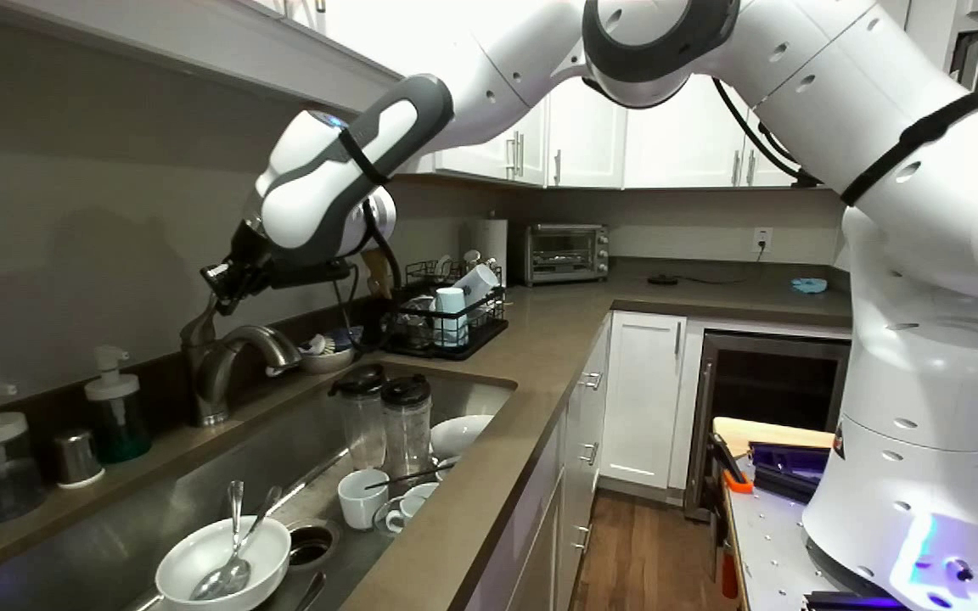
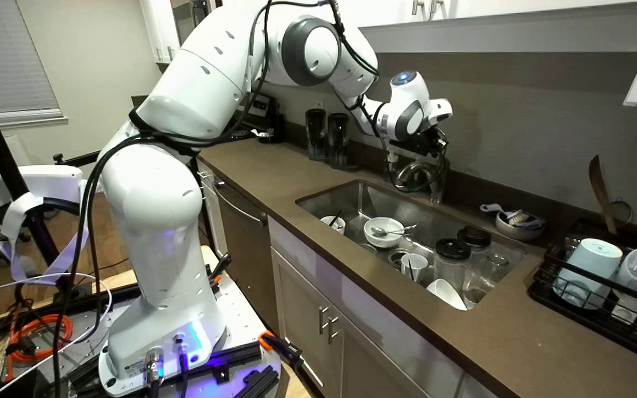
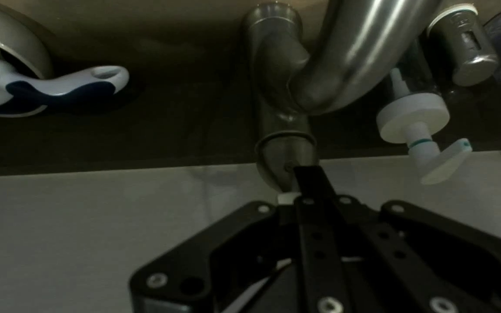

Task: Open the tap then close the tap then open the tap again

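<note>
The gripper (image 3: 302,182), pressed together, partly hides the tap (image 3: 276,56); contact is unclear. Well below it, a bowl (image 1: 179,560) holds spoons (image 1: 224,579).

The tap (image 1: 216,378) stands upright, just below my pincer (image 3: 310,174).
It is silvery brushed metal; its gooseneck spout (image 3: 350,56) arches out lower than my pincer, the mouth (image 1: 283,363) turned downward. On top, the lever handle (image 1: 200,325) narrows as it slants up to my pincer's tips, where its end is hidden; on or off, I cannot tell.
</note>
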{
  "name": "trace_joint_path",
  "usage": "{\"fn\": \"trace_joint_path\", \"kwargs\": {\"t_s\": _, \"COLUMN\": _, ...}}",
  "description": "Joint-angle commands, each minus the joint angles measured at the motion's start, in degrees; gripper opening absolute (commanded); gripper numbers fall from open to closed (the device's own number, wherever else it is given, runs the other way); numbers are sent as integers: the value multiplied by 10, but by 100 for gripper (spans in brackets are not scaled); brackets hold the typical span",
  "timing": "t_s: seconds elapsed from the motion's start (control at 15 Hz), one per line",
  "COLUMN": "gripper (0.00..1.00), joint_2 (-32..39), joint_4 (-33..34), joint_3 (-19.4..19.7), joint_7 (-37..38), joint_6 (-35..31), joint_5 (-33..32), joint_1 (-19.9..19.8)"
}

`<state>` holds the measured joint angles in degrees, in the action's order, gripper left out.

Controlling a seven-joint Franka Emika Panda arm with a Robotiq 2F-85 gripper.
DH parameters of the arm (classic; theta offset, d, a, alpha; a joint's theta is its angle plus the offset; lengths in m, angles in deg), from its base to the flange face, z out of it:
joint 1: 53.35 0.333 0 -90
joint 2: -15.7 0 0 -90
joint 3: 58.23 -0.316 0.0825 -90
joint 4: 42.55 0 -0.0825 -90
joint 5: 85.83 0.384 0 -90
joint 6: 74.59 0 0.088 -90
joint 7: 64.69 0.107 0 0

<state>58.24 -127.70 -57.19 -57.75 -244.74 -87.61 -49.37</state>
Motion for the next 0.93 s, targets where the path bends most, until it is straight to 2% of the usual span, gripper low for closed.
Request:
{"fn": "trace_joint_path", "kwargs": {"t_s": 0.0, "gripper": 0, "joint_2": 4, "joint_4": 4, "joint_3": 7, "joint_7": 1, "joint_6": -56, "joint_5": 10, "joint_1": 4}}
{"fn": "trace_joint_path", "kwargs": {"t_s": 0.4, "gripper": 0, "joint_2": 13, "joint_4": 2, "joint_3": 2, "joint_7": 2, "joint_6": -110, "joint_5": 19, "joint_1": 2}}
{"fn": "trace_joint_path", "kwargs": {"t_s": 0.87, "gripper": 0, "joint_2": 22, "joint_4": 21, "joint_3": -1, "joint_7": -1, "joint_6": -104, "joint_5": 25, "joint_1": 1}}
